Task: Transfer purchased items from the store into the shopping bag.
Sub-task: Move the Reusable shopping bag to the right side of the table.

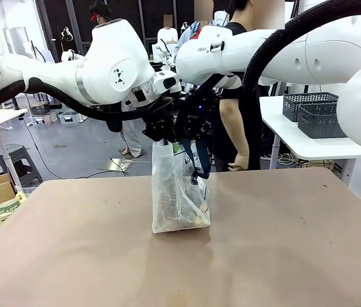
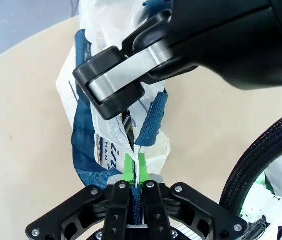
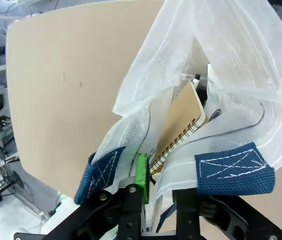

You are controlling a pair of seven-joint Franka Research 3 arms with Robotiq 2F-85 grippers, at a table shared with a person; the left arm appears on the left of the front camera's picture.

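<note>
Table [image 1: 282,256]: wide tan top; the shopping bag is my landmark, and it stands near the middle of this surface.
Shopping bag [image 1: 179,192]: whitish, see-through plastic with navy handles, upright on the table, its top drawn up to my two claws.
Person [image 1: 231,121]: stands beyond the bag at the table's far edge, in dark clothes.
Baskets [image 1: 314,112]: dark lattice, on a white table behind and to the right of the bag.
My left claw [image 2: 133,167]: directly over the bag's mouth, green pads pressed together on a navy handle and a fold of plastic.
My right claw [image 3: 153,172]: also above the bag's mouth, beside my left; fingers partly spread, and I cannot tell whether they grip the plastic.
Purchased items [image 3: 180,125]: inside the bag; a tan spiral-bound notebook stands on end, other things below it unclear.
</note>
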